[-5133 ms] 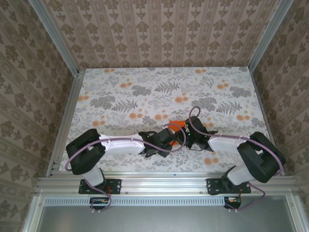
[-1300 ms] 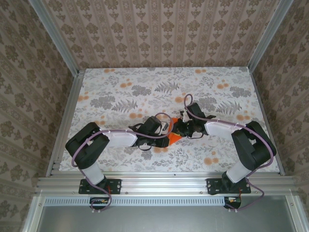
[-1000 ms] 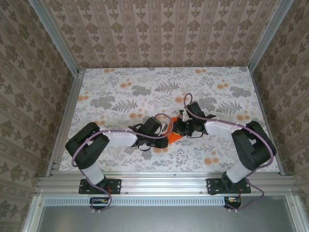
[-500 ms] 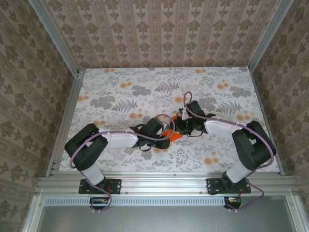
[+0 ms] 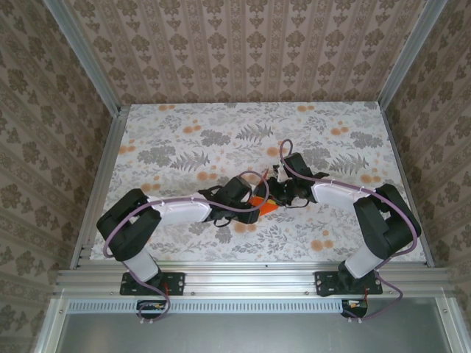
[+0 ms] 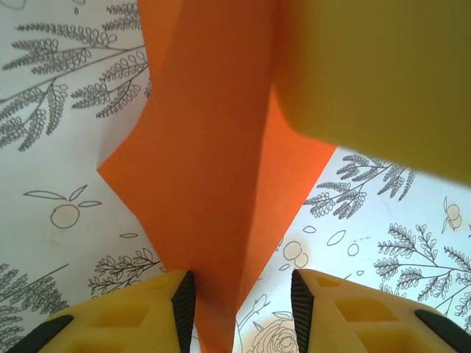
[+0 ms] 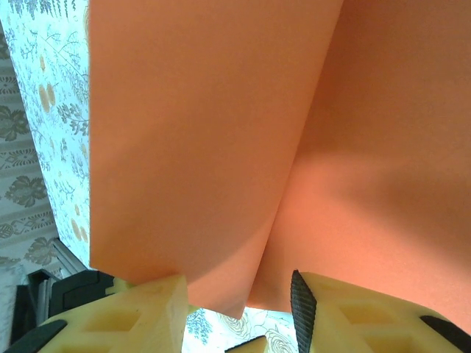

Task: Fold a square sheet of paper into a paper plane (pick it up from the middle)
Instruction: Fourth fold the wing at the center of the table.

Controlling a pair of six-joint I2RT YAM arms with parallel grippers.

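Floral-printed table (image 5: 176, 132) enclosed by patterned walls (image 5: 243, 51); the creased orange sheet of paper (image 5: 261, 205) sits near the table's middle, between the two pincers; left pincer (image 6: 239, 285) with fingers apart, the sheet's narrow end between them, its centre crease running lengthwise away from the pincer; right pincer (image 7: 237, 285) likewise apart, a folded corner of the sheet between its fingers; open table lies beyond and to both sides, the walls well apart from the sheet.

Left arm (image 5: 180, 209): I saw it reach right toward mid-frame; left gripper (image 6: 243, 298) stood parted.
Right arm (image 5: 338, 197): it reached left toward mid-frame; right gripper (image 7: 239, 301) stood parted.
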